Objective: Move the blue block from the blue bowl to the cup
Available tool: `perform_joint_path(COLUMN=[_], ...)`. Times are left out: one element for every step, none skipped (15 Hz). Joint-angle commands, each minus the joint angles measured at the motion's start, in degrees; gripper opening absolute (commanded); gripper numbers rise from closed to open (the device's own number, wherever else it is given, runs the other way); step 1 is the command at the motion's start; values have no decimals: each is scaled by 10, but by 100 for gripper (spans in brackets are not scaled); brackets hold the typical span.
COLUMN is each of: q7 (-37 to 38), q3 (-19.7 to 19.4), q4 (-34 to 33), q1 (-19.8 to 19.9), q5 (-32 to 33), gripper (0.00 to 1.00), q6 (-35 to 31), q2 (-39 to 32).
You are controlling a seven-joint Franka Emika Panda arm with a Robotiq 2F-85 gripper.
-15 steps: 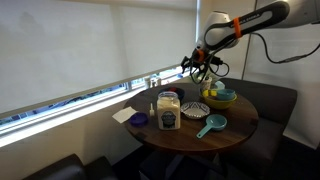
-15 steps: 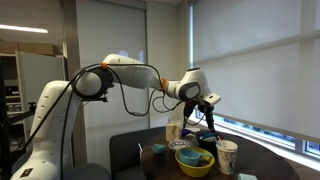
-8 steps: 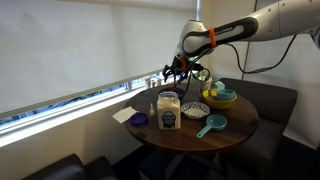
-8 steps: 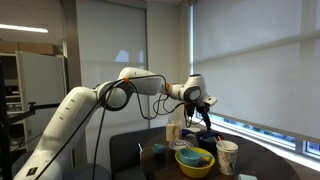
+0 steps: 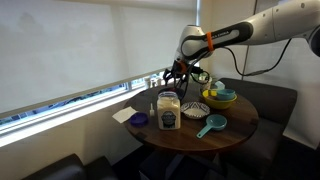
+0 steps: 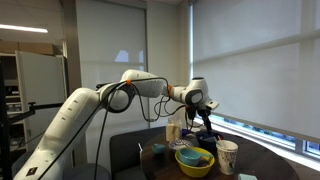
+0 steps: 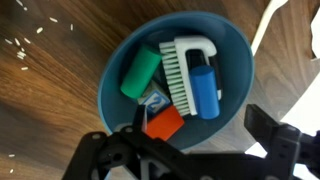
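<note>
Gripper (image 7: pixel 190 150) hovers over blue bowl (image 7: pixel 200 28) | jaws apparently wide open, empty | blue block (image 7: pixel 205 92) inside, right of brush (image 7: pixel 180 70)

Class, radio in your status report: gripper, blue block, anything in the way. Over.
Gripper open, jaws empty, above round blue bowl. Long blue block inside, ungrasped. White bristle brush close beside it.

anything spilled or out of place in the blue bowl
Some white grains spilled on the table beside the bowl, nothing broken. The blue bowl sits upright; the brush, blue block, green piece and orange piece lie jumbled but all inside it.
</note>
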State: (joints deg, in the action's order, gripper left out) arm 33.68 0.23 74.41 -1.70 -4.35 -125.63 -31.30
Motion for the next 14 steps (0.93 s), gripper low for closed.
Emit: perform_joint_path(q7=[-36, -35, -23, -25, -24, -24, -24, -25, -19, -22, -21, -21, -17, -16], q3=[-1, -1, -12, -14, -15, -16, -16, -16, -21, -21, -23, -24, -27, -29], q4=[42, 43, 27, 31, 31, 30, 15, 2, -12, -24, -35, -45, -56, -61], q1=[4, 4, -6, -7, -7, -7, -7, -7, -10, -11, -13, -14, -19, -24], q5=[-33, -40, -26, -27, -27, -26, -26, -26, -19, -17, -14, -12, -4, 2], gripper=[100, 100, 100, 100, 100, 100, 100, 78, 75, 75, 72, 72, 73, 78], q6=[-34, -42, -18, -21, -21, -21, -17, -8, 3, 11, 17, 19, 23, 23], q2=[1, -5, -4, -6, -7, -7, -17, -26, -35, -44, -51, -57, -59, -59])
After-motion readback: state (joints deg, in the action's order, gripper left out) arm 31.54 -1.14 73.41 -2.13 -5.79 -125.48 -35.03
